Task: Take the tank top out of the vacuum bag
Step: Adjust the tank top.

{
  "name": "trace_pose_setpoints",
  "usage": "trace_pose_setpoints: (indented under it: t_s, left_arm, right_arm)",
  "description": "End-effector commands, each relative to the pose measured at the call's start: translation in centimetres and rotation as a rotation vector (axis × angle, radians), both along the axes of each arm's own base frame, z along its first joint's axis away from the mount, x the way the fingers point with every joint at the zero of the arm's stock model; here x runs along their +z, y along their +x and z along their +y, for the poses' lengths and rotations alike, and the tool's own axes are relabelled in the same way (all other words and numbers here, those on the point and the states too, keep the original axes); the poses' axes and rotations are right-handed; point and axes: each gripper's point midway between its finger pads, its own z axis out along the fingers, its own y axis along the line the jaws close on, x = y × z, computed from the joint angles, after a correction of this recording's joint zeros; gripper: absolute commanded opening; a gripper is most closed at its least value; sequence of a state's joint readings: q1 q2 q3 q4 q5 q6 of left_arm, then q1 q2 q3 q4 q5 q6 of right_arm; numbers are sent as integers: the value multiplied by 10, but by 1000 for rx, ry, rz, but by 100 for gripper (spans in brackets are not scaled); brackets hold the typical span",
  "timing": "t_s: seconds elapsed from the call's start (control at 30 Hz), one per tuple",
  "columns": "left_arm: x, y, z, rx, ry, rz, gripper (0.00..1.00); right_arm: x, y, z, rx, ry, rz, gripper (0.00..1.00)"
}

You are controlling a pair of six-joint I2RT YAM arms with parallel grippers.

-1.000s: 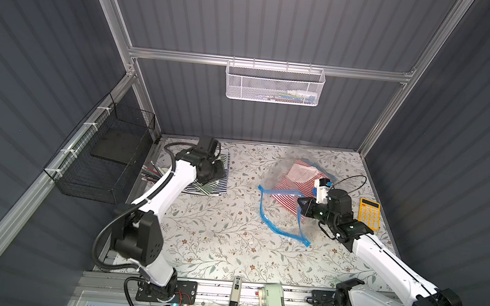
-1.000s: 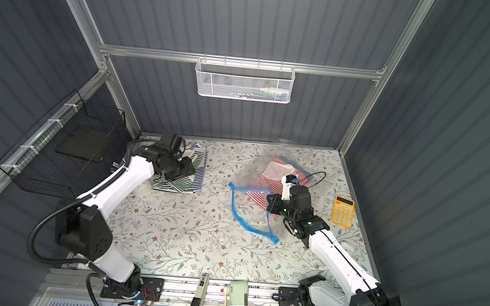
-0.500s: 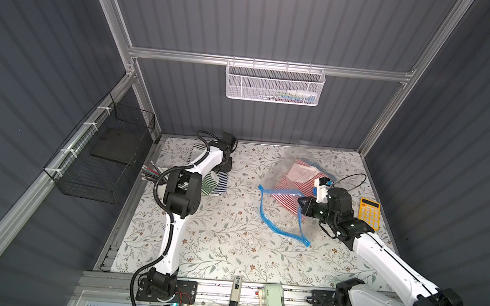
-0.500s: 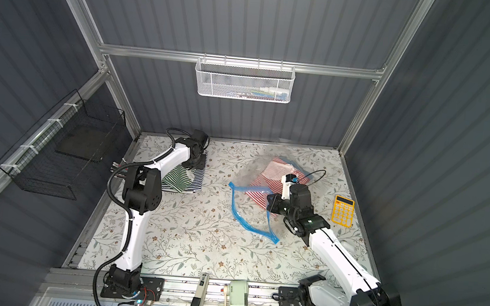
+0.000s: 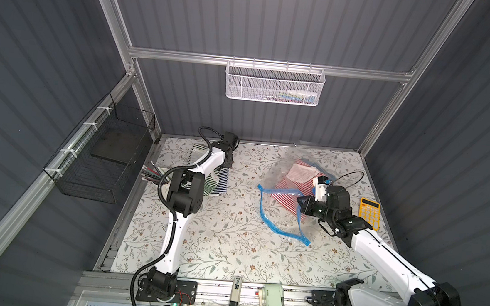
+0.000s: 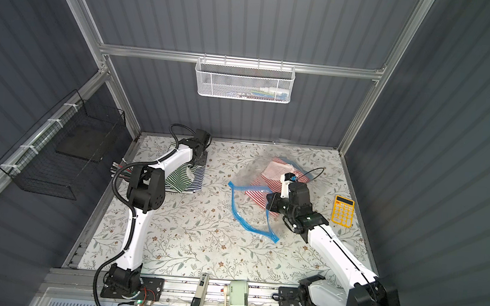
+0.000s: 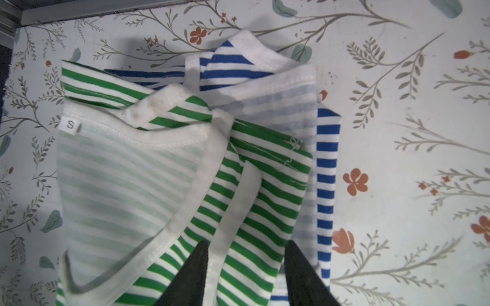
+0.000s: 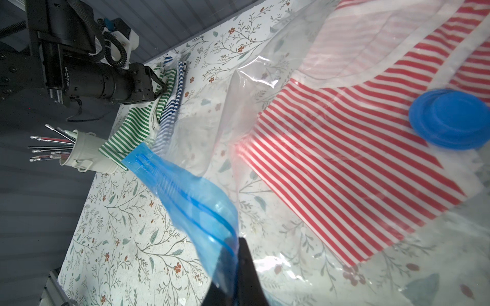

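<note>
Tightly, right claw (image 8: 233, 255) pinches crinkly vacuum bag (image 8: 238, 111) at blue strip (image 8: 185, 190); left claw (image 7: 245, 254) gapes over striped cloth (image 7: 254, 185).

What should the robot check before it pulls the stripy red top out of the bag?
1. Grip: right hand shut on the vacuum bag by its blue zip strip: ok.
2. Mouth of the bag open: ok.
3. Is the red-striped tank top out: not ok, still inside.
4. Free helper: left hand open over the green-striped tank top: ok.
5. Helper near the bag: not ok, it is across the table.
</note>
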State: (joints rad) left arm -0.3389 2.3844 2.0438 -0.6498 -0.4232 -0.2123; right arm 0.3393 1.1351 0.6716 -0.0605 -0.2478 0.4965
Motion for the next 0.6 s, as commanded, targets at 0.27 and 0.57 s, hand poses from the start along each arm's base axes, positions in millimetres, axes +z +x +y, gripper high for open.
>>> trace_pose_setpoints:
  t_s: [0.27, 0.57]
  left_arm:
    - [-23, 9, 6, 21, 65, -2, 49]
    - [-10, 9, 12, 45, 86, -49, 25]
  right_arm:
    - [6, 5, 1, 9, -4, -5, 0]
    - [2, 5, 2, 9, 0, 7, 0]
